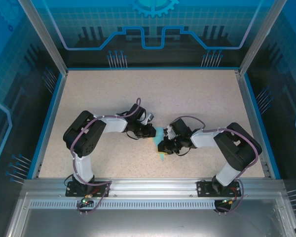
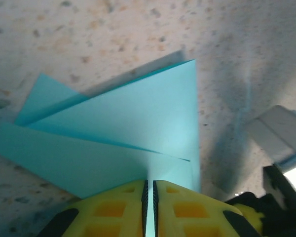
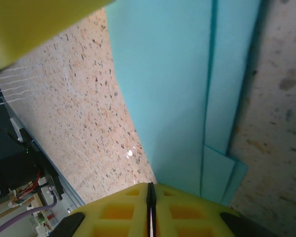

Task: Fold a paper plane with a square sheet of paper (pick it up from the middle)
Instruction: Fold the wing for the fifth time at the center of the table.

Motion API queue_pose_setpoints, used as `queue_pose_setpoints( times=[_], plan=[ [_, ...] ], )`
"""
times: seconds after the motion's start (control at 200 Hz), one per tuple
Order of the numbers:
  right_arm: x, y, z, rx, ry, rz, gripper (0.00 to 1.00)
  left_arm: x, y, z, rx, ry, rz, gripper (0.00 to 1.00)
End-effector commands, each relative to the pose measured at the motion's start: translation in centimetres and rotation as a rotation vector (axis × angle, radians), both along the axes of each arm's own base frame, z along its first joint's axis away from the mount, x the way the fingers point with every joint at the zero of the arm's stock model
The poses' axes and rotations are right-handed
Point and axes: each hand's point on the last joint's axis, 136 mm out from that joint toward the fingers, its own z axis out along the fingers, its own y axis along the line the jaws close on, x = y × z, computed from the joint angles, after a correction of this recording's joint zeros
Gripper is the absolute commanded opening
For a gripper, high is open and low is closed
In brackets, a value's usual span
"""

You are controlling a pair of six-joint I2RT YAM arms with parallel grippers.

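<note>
The light-blue sheet of paper [image 1: 160,134] is folded into several overlapping layers and sits between my two grippers at the middle of the table. In the left wrist view the paper [image 2: 138,118] fans out into pointed flaps, and my left gripper [image 2: 149,181] is part open at its near edge, with blue showing between the pads. From above, that left gripper [image 1: 153,132] meets the paper from the left. My right gripper [image 3: 151,185] is part open, its tips at the edge of the layered paper [image 3: 172,89]; I cannot tell if any paper is pinched. From above, the right gripper [image 1: 163,146] is at the paper's near right.
The speckled table [image 1: 187,94] has a blue rim, and a metal rail [image 1: 148,185] runs along the near edge. A yellow finger [image 3: 39,24] of the left gripper crosses the right wrist view's top left corner. Part of the right gripper's body [image 2: 278,136] is close on the right in the left wrist view.
</note>
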Motion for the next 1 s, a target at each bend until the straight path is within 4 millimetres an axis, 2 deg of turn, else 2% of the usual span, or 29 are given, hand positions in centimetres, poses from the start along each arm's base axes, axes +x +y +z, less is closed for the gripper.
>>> queue_pose_setpoints(
  times=[0.0, 0.08, 0.21, 0.39, 0.455, 0.545, 0.69, 0.765, 0.995],
  plan=[
    [0.2, 0.1, 0.6, -0.049, -0.010, -0.025, 0.12, -0.7, 0.8, -1.6, 0.059, 0.023, -0.005, 0.14],
    [1.2, 0.4, 1.6, -0.059, -0.042, -0.038, 0.12, -0.9, 1.0, -1.9, 0.067, 0.028, -0.010, 0.14],
    [2.6, 1.1, 1.9, -0.065, -0.059, -0.055, 0.11, -1.2, 1.0, -2.2, 0.068, 0.035, -0.017, 0.13],
    [3.0, 1.4, -0.4, -0.078, -0.015, -0.063, 0.10, -1.1, 0.8, -2.0, 0.060, 0.037, -0.021, 0.13],
    [2.5, 1.0, -1.4, -0.090, 0.012, -0.063, 0.11, -1.0, 0.8, -1.9, 0.063, 0.034, -0.021, 0.13],
    [1.6, 0.7, -1.7, -0.087, 0.029, -0.063, 0.11, -0.9, 1.1, -1.9, 0.079, 0.030, -0.013, 0.13],
    [0.2, 0.5, 0.2, -0.021, 0.001, -0.068, 0.14, -0.7, 1.6, -2.2, 0.113, 0.033, 0.008, 0.13],
    [-1.4, -0.4, 0.0, -0.057, 0.012, -0.057, 0.15, -0.7, 1.5, -2.3, 0.109, 0.039, 0.012, 0.13],
    [-6.3, -1.0, -0.9, -0.090, 0.036, 0.036, 0.17, -0.5, 1.3, -2.2, 0.105, 0.045, 0.013, 0.14]
  ],
)
